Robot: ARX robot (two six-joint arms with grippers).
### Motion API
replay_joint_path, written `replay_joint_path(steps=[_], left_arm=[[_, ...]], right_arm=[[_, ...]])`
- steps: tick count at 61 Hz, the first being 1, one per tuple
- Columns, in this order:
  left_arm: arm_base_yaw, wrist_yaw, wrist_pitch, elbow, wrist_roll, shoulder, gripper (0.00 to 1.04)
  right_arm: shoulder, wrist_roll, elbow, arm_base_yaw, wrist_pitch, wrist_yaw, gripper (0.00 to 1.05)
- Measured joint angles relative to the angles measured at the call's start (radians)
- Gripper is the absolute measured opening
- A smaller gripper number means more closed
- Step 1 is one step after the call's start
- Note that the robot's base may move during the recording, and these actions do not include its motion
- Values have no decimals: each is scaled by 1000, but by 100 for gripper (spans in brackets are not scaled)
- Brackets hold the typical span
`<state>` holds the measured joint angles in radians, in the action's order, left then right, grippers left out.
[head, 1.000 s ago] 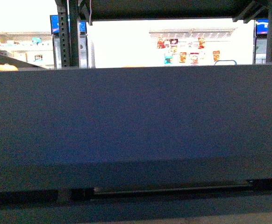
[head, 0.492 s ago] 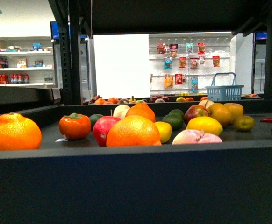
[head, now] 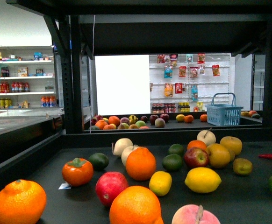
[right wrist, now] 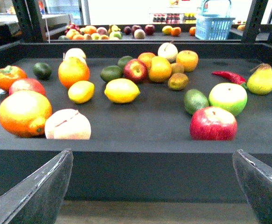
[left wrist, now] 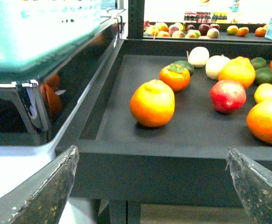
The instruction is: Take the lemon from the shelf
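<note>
While the left gripper [left wrist: 152, 154] and the right gripper [right wrist: 153, 154] both stand wide open and hold nothing, the lemon [head: 203, 179] lies on the shelf [head: 248, 200], low and a bit right of the middle in the front view. A red apple [head: 196, 157] sits just behind it. A small yellow fruit [head: 160, 183] lies near its left side.

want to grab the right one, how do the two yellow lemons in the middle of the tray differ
The bigger lemon is larger and elongated, with a pointed tip; the smaller lemon is rounder and stubbier. In the front view the bigger lemon lies in front of the red apple, the smaller lemon further left, toward the pomegranate. Both are yellow and lie loose on the black tray.
</note>
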<state>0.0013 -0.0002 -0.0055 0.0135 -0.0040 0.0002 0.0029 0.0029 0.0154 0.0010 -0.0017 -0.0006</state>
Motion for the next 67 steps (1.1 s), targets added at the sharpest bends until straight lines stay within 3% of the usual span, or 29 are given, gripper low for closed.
replay_joint_path(steps=[67], left_arm=[[5, 22, -18, 5, -29, 10, 97]], right_arm=[[0, 0, 0, 0, 0, 0, 102]])
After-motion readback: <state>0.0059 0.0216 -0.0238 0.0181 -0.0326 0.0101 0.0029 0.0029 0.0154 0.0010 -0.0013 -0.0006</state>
